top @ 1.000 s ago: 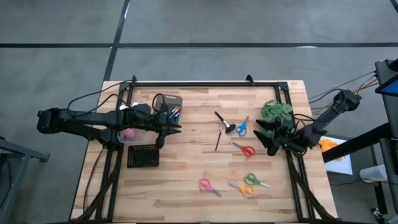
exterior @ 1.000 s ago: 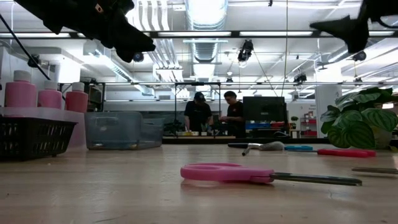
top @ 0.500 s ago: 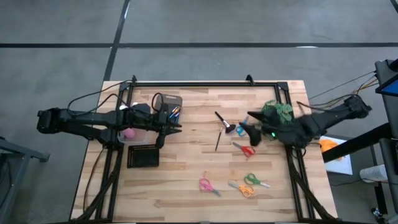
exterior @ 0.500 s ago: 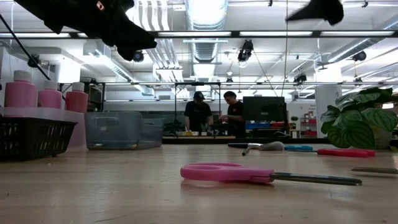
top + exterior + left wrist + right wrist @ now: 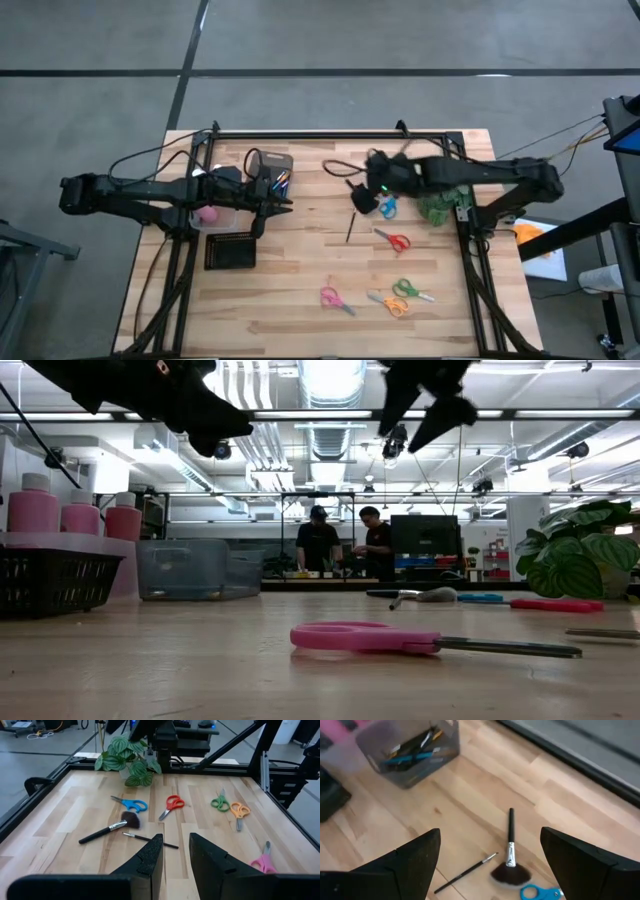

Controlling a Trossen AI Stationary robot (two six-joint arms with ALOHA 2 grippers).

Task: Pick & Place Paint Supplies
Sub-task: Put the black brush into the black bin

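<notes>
- We are seeing the right gripper [image 5: 358, 190] now reaching in over the middle of the table; a second ago it was hanging back at the right edge by the plant [image 5: 443, 192]. The left gripper [image 5: 283, 205] is sitting where it was, beside the bins on the left.
- Nearest the low camera, the pink scissors [image 5: 400, 639] are lying flat on the pale wooden table [image 5: 300, 265], with green scissors [image 5: 408, 291] and orange scissors [image 5: 393, 305] near them.
- Farther in, red scissors [image 5: 394, 240] and blue scissors [image 5: 388, 205] are lying at mid-table.
- The stubby black brush [image 5: 509, 859] is resting flat beside the blue scissors, its bristles just beside their handle, and one thin paintbrush [image 5: 465, 873] is lying close by, apart from it.
- The right gripper's fingers [image 5: 405, 865] are standing wide apart over those two brushes, holding nothing.
- The left gripper's fingers [image 5: 147, 860] are parted only narrowly, with nothing between them.
- On the left, a clear bin [image 5: 410, 755] is holding more paintbrushes [image 5: 415, 750]; three pink bottles [image 5: 70, 512] are standing in another clear bin behind a black mesh basket [image 5: 55, 582].
- Beyond the table, we are looking into a workshop with ceiling lights, ducts and benches, where two people [image 5: 345, 542] are standing at a far bench.
</notes>
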